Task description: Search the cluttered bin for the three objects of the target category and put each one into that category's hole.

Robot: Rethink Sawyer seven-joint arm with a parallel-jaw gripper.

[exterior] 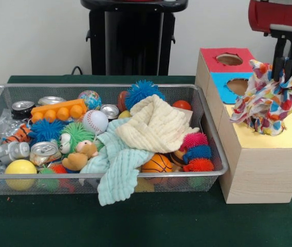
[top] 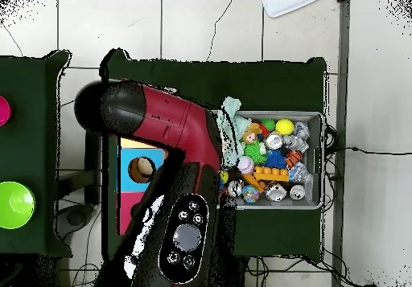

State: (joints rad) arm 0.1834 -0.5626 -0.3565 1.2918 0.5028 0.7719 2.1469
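Where spotted cloths (exterior: 272,100) drape, yellow hole's (exterior: 273,133) rim hidden.

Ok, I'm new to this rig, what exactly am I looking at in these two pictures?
One red and black robot arm does the work. The front picture looks across the green table toward it. The overhead picture looks straight down, and there the arm hides most of the yellow-topped box. The wire-mesh bin holds toys, cans and two plain cloths. Beside it stand wooden boxes. The hand appears to hold a spotted cloth upright, its lower end at the top of the yellow-topped box.
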